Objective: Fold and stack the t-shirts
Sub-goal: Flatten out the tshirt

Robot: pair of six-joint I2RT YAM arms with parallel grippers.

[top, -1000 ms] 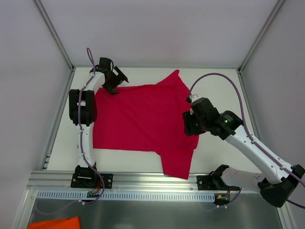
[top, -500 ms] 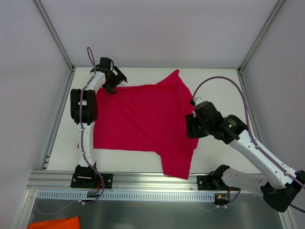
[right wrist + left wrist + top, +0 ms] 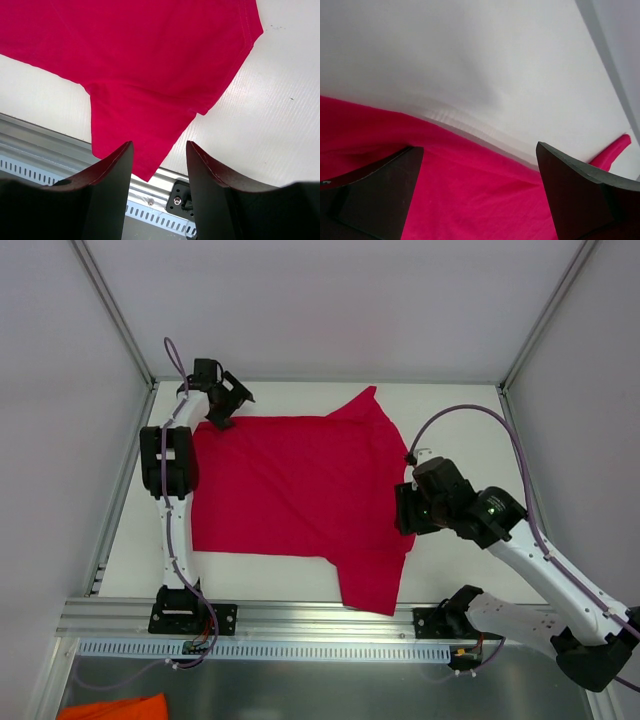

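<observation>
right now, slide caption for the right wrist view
Open right gripper above the red t-shirt, whose near sleeve drapes onto the aluminium rail.

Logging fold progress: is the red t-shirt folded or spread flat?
Spread. The t-shirt lies open on the table, both sleeves out, no fold visible.

The left arm stood stretched to the far left corner of the t-shirt (image 3: 290,485), with the left gripper (image 3: 218,412) spread wide over that edge. The right arm was bent inward, and the right gripper (image 3: 404,512) hung half parted and empty above the t-shirt's right sleeve.
</observation>
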